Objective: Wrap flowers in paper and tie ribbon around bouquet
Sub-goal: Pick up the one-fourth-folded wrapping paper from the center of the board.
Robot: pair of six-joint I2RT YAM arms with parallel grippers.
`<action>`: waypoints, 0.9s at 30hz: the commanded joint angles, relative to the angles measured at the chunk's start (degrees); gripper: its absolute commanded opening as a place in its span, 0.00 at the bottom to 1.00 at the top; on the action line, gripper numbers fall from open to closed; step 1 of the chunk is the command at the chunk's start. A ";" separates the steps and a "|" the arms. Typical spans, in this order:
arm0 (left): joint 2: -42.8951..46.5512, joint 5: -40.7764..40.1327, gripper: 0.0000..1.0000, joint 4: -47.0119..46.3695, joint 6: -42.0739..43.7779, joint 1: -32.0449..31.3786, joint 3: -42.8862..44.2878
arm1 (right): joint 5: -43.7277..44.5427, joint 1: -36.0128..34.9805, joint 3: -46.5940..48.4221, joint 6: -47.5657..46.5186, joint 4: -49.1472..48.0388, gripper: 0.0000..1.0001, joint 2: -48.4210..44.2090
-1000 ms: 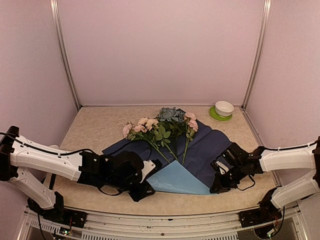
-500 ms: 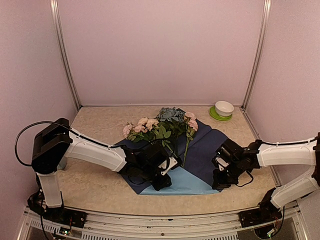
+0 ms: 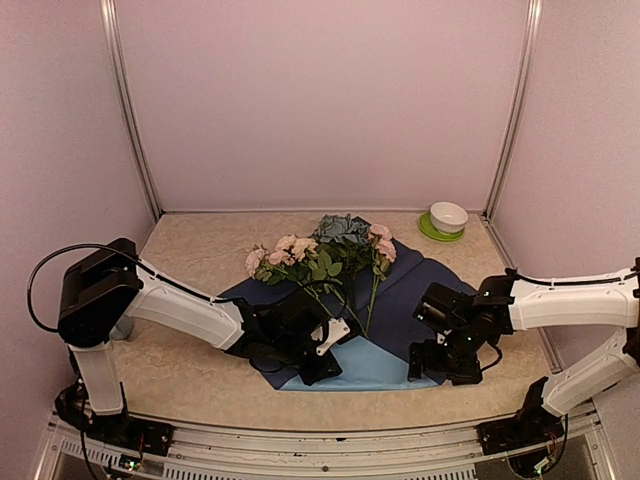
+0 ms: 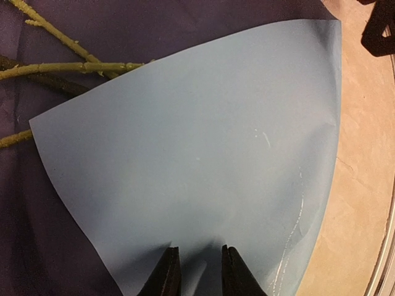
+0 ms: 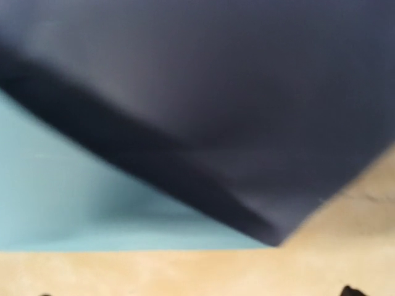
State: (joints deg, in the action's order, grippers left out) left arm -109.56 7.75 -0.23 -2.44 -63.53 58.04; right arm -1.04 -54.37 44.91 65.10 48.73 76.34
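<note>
The flowers (image 3: pixel 320 250), pink and blue-grey blooms with green stems (image 4: pixel 74 66), lie loose on the paper (image 3: pixel 420 290), dark side up. Its near corner is folded over as a light blue flap (image 3: pixel 375 365) that covers the stem ends (image 4: pixel 197 154). My left gripper (image 3: pixel 322 368) rests at the flap's left edge, its fingertips (image 4: pixel 199 262) a narrow gap apart with nothing between them. My right gripper (image 3: pixel 440 365) hovers wide open over the paper's near right corner (image 5: pixel 216 92); only its fingertips (image 5: pixel 349 290) peek in. Neither the ribbon nor a bundled bouquet is in view.
A white bowl on a green saucer (image 3: pixel 447 218) stands at the back right corner. Pink walls with metal posts (image 3: pixel 510 110) close in three sides. The table's front rail (image 3: pixel 320 435) runs just beyond the flap.
My left arm swung in from the left and its gripper came onto the light blue flap. My right gripper went from shut to wide open and rose slightly.
</note>
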 commanded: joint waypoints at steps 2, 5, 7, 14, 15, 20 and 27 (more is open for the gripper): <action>0.39 3.35 0.24 3.50 2.08 0.26 -3.97 | -1.06 -0.17 -4.58 14.70 0.35 0.98 -2.59; 1.25 5.57 0.24 2.16 2.34 0.25 -5.15 | -4.04 2.00 -8.28 13.50 -7.03 0.90 -3.67; 1.18 5.87 0.25 2.24 2.27 0.27 -5.18 | -6.38 4.21 -9.77 12.52 -9.49 0.81 -3.14; 1.01 6.23 0.25 2.15 2.56 0.25 -5.02 | -7.13 6.42 -10.45 10.90 -12.26 0.64 -1.72; 1.01 6.20 0.25 2.16 2.61 0.25 -5.03 | -7.29 6.87 -10.76 10.59 -13.00 0.63 -1.64; 1.11 6.29 0.24 1.90 2.44 0.31 -5.18 | -7.82 8.05 -11.58 9.70 -14.90 0.48 -1.10; 1.63 6.08 0.24 3.13 2.40 0.25 -4.57 | -7.21 8.39 -12.76 8.66 -15.16 0.17 -1.43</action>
State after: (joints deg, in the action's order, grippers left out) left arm -107.92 11.60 -2.83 -0.49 -62.98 54.74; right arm -8.78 -46.59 33.78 74.81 34.26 74.46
